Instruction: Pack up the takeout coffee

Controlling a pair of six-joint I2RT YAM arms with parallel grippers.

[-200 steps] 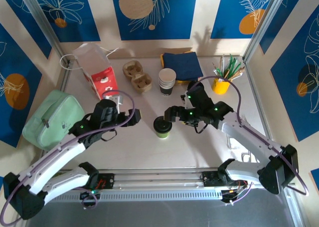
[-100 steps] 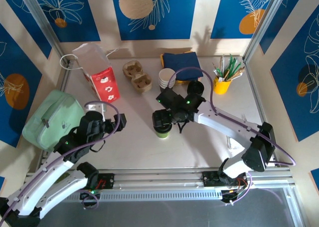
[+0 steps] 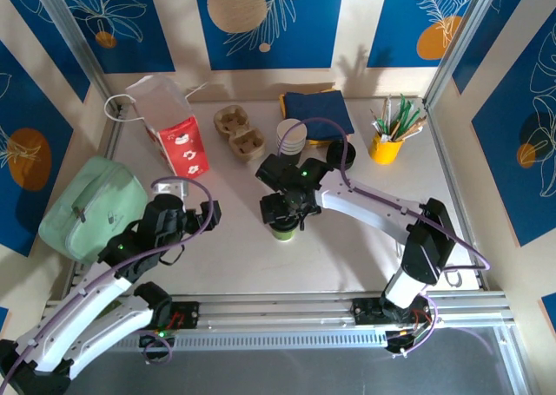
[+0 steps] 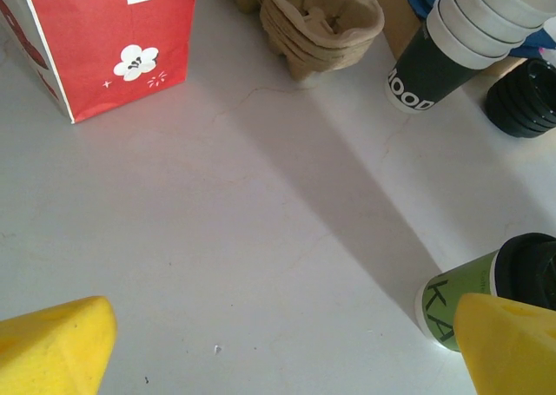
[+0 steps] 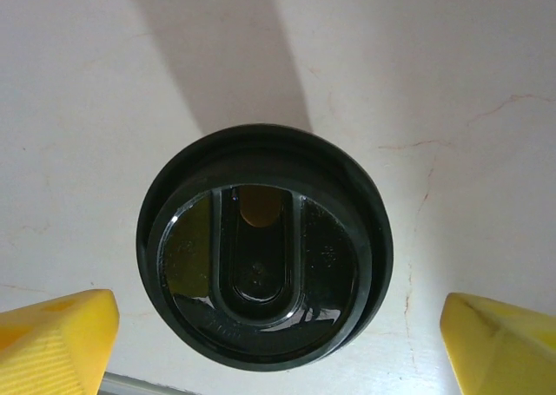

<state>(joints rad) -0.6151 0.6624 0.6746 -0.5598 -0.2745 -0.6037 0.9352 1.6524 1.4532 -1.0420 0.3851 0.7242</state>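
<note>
One takeout coffee (image 3: 281, 232), one stack of lidless cups (image 3: 291, 140), one red bag (image 3: 179, 144), one green pouch (image 3: 90, 206).

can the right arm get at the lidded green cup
Probably yes: the right gripper hangs directly over the takeout coffee, jaws open, yellow fingers either side of it, nothing between.

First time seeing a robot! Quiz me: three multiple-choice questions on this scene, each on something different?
1. Where is the right hand?
A. above the red bag
B. above the lidded coffee cup
C. above the yellow pot

2. What colour are that cup's sides?
A. red
B. white
C. lime green

3. How do the right hand's fingers stand?
A. spread, clear of the lid
B. shut on the lid
C. shut on nothing

1 B: fingers flank the cup.
2 C: green shows below the lid.
3 A: table shows beside each finger.
</note>
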